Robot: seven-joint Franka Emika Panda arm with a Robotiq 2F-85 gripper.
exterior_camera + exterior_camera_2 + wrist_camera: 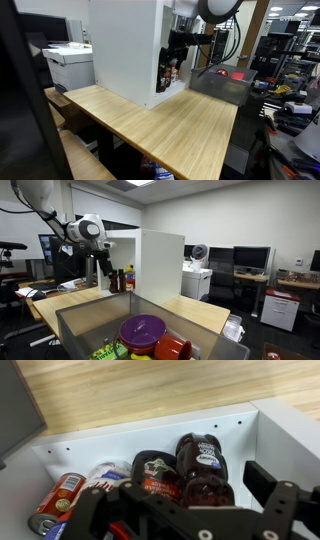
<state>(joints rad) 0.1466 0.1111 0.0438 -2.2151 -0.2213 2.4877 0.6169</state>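
In the wrist view my gripper [176, 492] is open, its black fingers [268, 484] spread wide at the bottom of the picture. Between and just beyond them stands a dark sauce bottle with a white label [200, 468]; neither finger touches it. A second dark bottle with a red label [152, 475] leans against its left side. A red can [60, 498] and a pale packet [103, 478] lie further left. All sit inside a white open box [150, 432]. In both exterior views the gripper [176, 55] [104, 266] hangs at the open side of the white box [125, 45] [160, 260].
The white box stands on a wooden table [170, 130]. A grey bin [90, 325] with a purple bowl [142, 330] and toys fills the foreground of an exterior view. A storage box [70, 62] stands behind the table, a metal cart [222, 84] beside it.
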